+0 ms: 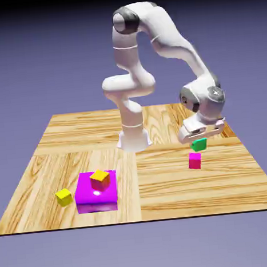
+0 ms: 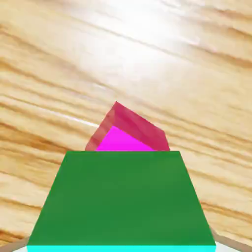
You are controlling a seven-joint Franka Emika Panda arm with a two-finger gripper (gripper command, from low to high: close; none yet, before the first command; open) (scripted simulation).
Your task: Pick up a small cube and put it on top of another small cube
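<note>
Teal-green was the colour between the jaws (image 1: 201, 130), and what a grip it was: they had closed on one small cube (image 1: 199, 145) of that shade, held clear of the wooden counter (image 1: 165, 196)! One pink-magenta cube (image 1: 195, 161) sat below the jaws, on the counter, and the hand view had it peeking out past the held cube's edge, its bright top partly covered and its sides turned at an angle to the green one. Two small yellow cubes made up the rest of the little ones, both well away from the jaws toward the exterior view's left: one, the lone yellow cube (image 1: 64, 197), on the counter, the other, the raised yellow cube (image 1: 100, 180), up on the single large glossy magenta block (image 1: 97, 199). Four small cubes, one big block, that was the count! And the one white arm (image 1: 172, 37)? It rose from its base, arched high over the counter and came down on the exterior view's right, wrist bent, the jaws pointing downward above the pink-magenta cube, a gap showing between the two cubes.
</note>
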